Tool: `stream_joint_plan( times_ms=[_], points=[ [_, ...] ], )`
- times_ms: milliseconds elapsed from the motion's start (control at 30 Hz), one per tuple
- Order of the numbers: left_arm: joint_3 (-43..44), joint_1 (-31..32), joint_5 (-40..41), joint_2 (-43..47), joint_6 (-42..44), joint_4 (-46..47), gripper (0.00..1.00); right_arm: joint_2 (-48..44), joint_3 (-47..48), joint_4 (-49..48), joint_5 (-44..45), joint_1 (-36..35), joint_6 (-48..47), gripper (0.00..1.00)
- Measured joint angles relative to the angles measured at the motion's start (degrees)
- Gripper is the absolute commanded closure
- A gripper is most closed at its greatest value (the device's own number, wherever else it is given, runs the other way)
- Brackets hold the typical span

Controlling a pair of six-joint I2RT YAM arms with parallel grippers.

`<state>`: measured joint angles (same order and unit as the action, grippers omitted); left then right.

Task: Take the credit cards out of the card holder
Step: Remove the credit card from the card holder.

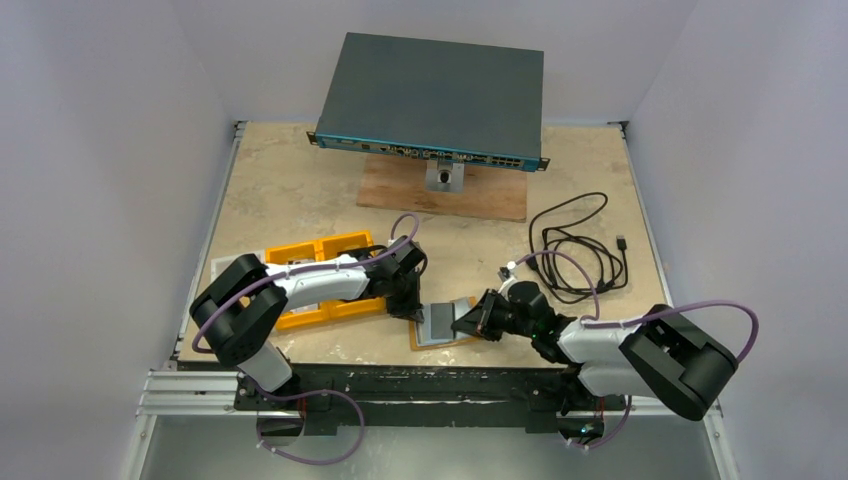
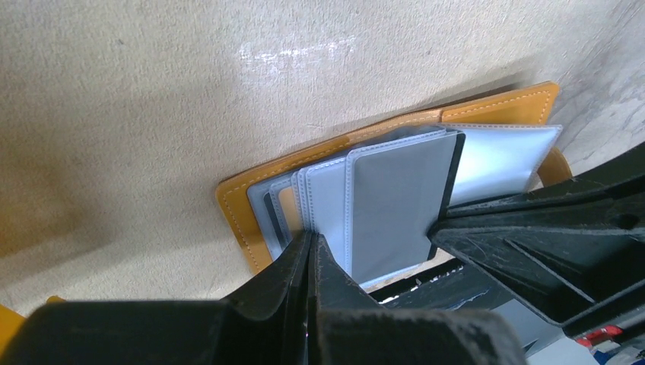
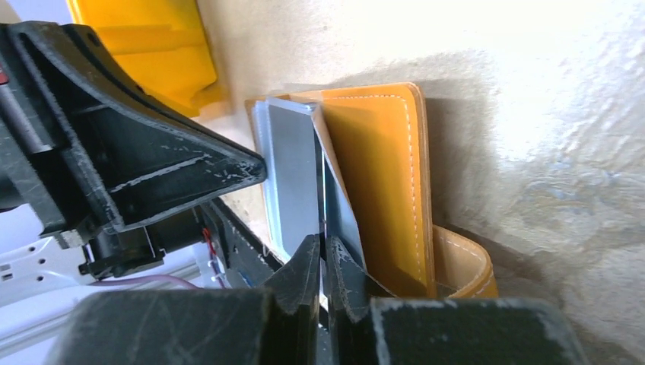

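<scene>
The left gripper [image 2: 312, 255], jaws shut, pinned the card holder [image 2: 232, 209] while the right gripper [image 3: 321, 258] had its jaws slightly open at a credit card [image 3: 293, 175]; a straight pull away from the holder looked wisest.

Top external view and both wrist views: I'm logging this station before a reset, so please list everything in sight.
Network switch: one, dark grey, far centre.
Wooden board: one, brown, below the switch.
Cable: one, black, coiled, right of centre.
Compartment tray: one, orange, left, partly under the left arm.
Card holder: one, tan, open, near centre.
Credit cards: count unclear, mostly hidden, in the holder.
Table: one, beige.
Left gripper: one, black, shut, at the cards.
Right gripper: one, black, slightly open, at the cards.
</scene>
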<state>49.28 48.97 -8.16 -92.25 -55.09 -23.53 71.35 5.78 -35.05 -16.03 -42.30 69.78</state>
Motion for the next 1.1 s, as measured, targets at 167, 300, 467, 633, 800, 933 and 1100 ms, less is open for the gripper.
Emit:
stream_joint_plan(
  times_ms=[167, 300, 467, 633, 800, 933, 1100],
  points=[
    [0.0, 0.0, -0.1, 0.0, 0.1, 0.0, 1.0, 0.9, 0.1, 1.4, 0.3, 0.1, -0.9, 0.81],
    [0.1, 0.0, -0.1, -0.1, 0.2, 0.0, 1.0, 1.2, 0.1, 0.8, 0.1, 0.1, -1.4, 0.74],
    [0.3, -0.1, -0.4, -0.2, 0.3, 0.0, 1.0, 1.8, 0.1, -0.3, -0.2, 0.1, -1.5, 0.74],
    [0.4, -0.1, -0.6, -0.2, 1.4, 0.0, 1.0, 4.9, 0.8, -2.9, -1.2, 0.1, -1.5, 0.76],
    [1.0, -0.1, -0.6, -0.5, 2.9, -0.5, 1.0, 6.4, 1.3, -4.0, -1.8, 0.1, -1.5, 0.83],
    [1.4, -0.1, -0.8, -0.8, 3.7, -0.9, 1.0, 6.7, 1.8, -3.7, -1.8, 0.1, -1.7, 0.86],
    [1.7, -0.1, -1.1, -1.1, 3.9, -1.2, 1.0, 7.0, 2.1, -3.6, -1.8, 0.1, -1.9, 0.84]
  ],
)
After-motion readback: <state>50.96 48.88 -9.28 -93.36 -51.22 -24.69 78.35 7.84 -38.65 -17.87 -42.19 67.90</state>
